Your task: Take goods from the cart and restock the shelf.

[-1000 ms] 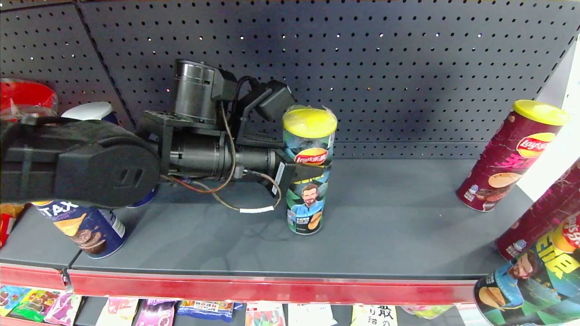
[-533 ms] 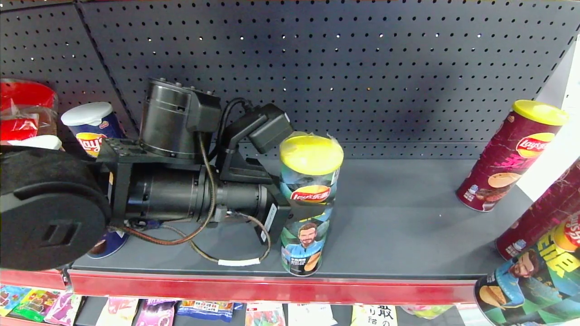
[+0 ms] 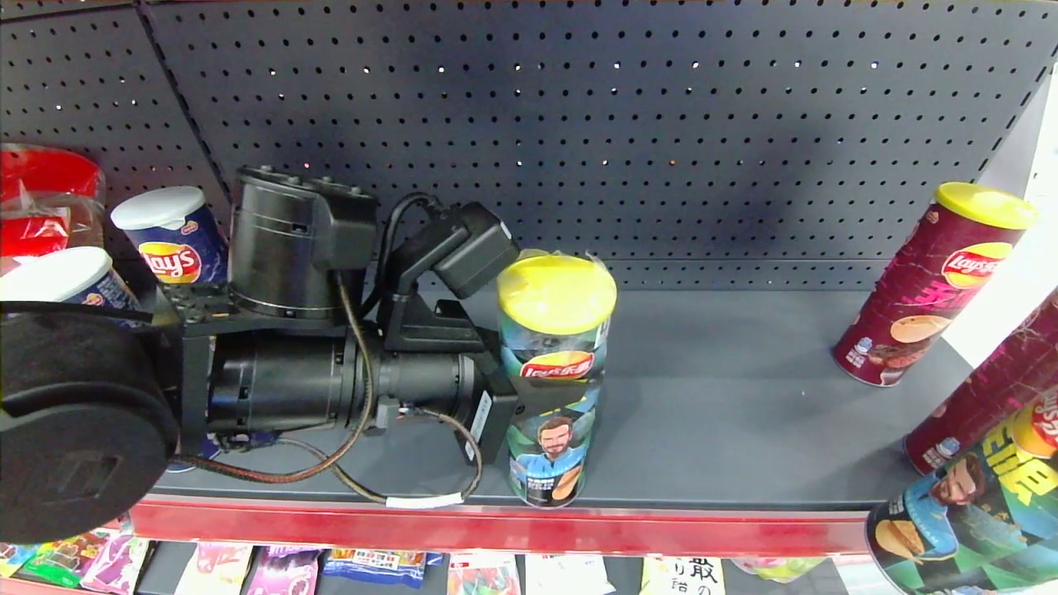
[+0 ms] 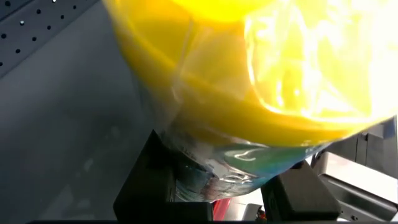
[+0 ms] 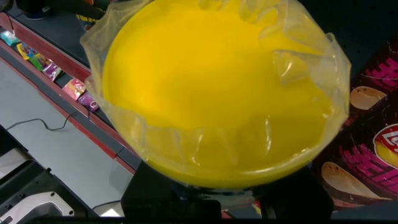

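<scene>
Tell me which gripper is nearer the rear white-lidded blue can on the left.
Left. The left gripper grips a green can right of the blue can; the right gripper holds a second can past the right end of the shelf.

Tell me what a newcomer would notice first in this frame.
The left gripper is clamped on a green chip can with a yellow lid, held upright near the red front edge of the shelf. Next come the maroon can at the back right, and the right gripper holding another yellow-lidded can.
</scene>
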{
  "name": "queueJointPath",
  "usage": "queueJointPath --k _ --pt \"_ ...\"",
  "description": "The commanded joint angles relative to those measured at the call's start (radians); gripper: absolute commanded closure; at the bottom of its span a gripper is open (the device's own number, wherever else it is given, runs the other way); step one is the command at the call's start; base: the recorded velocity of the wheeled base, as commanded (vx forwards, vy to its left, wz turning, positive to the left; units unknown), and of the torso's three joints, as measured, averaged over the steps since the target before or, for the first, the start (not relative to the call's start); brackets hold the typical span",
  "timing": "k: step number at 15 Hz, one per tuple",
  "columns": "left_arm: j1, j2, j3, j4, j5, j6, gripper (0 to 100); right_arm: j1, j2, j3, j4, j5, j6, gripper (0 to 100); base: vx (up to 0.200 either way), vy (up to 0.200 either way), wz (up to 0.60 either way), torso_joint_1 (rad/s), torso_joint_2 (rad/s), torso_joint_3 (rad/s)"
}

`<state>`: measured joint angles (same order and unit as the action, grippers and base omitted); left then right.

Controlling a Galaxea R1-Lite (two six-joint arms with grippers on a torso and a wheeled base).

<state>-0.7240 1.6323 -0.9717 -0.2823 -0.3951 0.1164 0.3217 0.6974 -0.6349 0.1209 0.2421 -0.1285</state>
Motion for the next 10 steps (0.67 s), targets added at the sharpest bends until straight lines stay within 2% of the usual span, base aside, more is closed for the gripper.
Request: queueJointPath --k 1,10 --pt "0.000 -0.009 0.002 0.002 -0.001 0.000 100 0.000 0.001 0.000 0.000 0.000 0.000 100 0.000 0.000 0.00 0.000 0.00 0.000" --pt "-0.017 -0.022 0.045 0.005 -0.004 0.000 100 0.000 0.001 0.000 0.000 0.000 0.000 100 0.000 0.000 0.00 0.000 0.00 0.000"
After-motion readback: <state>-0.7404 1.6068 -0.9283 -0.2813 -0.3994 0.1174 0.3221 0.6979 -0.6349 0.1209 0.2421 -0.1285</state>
